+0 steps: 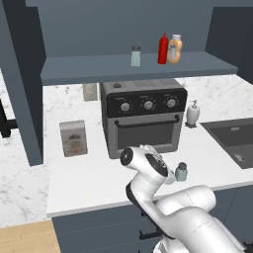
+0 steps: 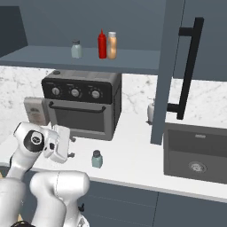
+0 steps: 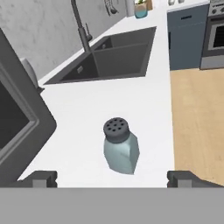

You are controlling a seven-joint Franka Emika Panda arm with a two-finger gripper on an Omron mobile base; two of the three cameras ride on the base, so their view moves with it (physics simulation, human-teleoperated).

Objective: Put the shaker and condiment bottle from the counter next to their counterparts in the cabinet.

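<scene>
- shaker (image 3: 120, 152) is standing upright on the counter (image 3: 87, 109), in front of the toaster oven (image 1: 143, 117)
- gripper (image 3: 111, 178) is sitting wide open, holding nothing
- shaker is lying straight ahead, centred between the tips, just beyond them

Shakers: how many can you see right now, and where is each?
2. The shaker stands on the counter before the toaster oven; the paler shaker stands on the cabinet shelf. More may be hidden.
</scene>
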